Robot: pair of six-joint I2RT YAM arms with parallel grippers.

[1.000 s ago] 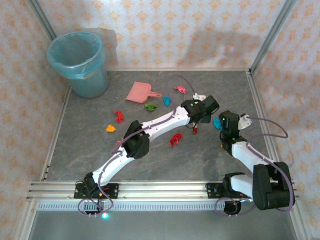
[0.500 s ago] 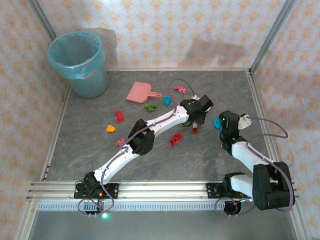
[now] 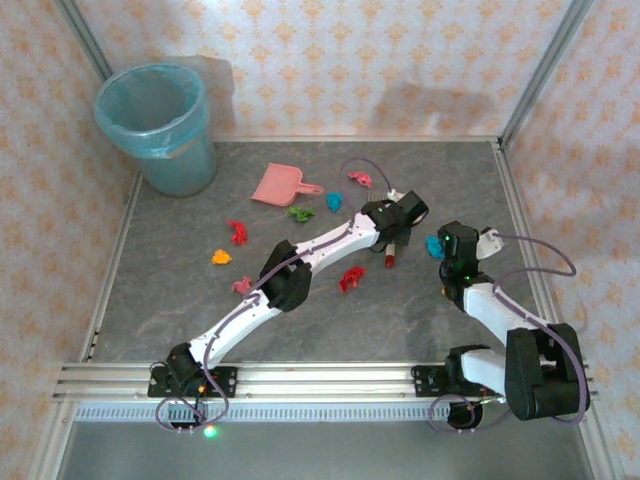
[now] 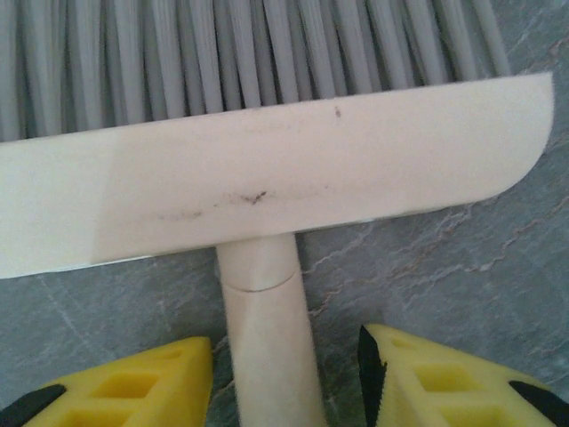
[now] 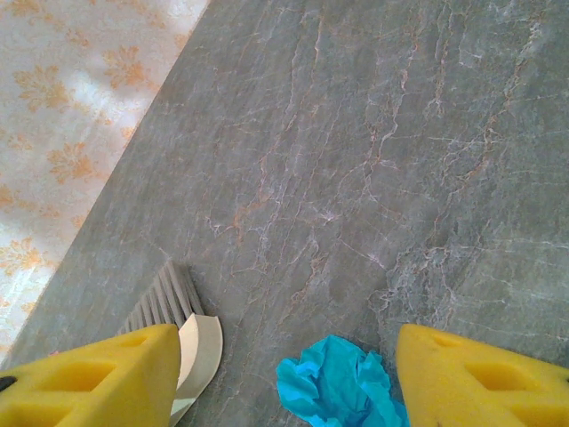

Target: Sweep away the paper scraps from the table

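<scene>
Left hand further left than before, closing astride brush handle, bristles ahead; right hand part open.

The marbled grey table is strewn with crumpled paper scraps; a pink dustpan, a brush and a blue bin are set on it

Peach patterned walls on 3 sides, alu corner posts; soft even light, faint shadow on rear one.
</scene>
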